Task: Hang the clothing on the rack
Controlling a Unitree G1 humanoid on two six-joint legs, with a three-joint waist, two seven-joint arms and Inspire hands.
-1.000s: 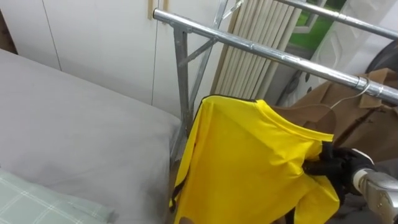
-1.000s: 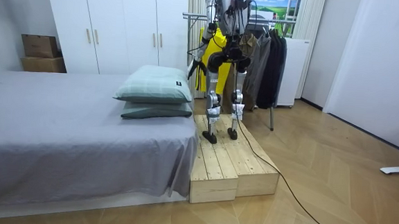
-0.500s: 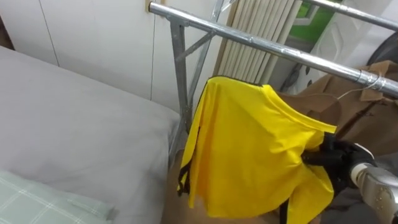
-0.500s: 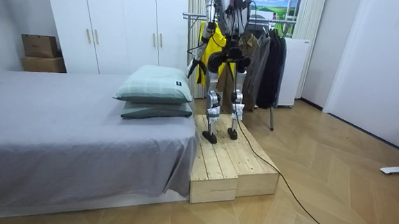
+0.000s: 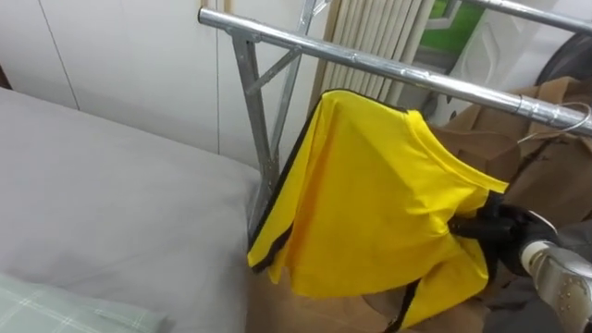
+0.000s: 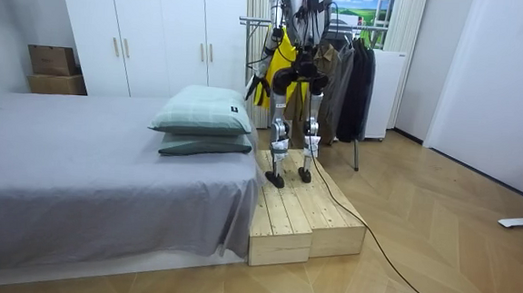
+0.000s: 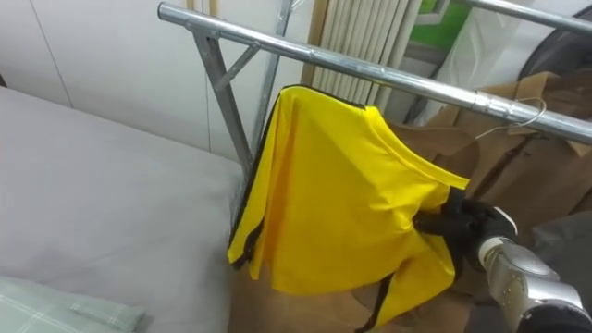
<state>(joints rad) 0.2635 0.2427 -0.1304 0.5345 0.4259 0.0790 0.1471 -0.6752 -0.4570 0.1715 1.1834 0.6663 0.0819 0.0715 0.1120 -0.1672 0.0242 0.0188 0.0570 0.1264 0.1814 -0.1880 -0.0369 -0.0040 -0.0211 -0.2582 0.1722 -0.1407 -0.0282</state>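
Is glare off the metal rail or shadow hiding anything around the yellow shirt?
Left eye view: the rail has soft highlights, no blinding glare; the yellow shirt is evenly lit, folds lightly shaded; the dark right hand gripping its edge stands out against it. Room view: even light, no hard shadows.

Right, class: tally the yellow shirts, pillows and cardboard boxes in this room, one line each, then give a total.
Yellow shirt: 1
Pillows: 2
Boxes: 2
Total: 5
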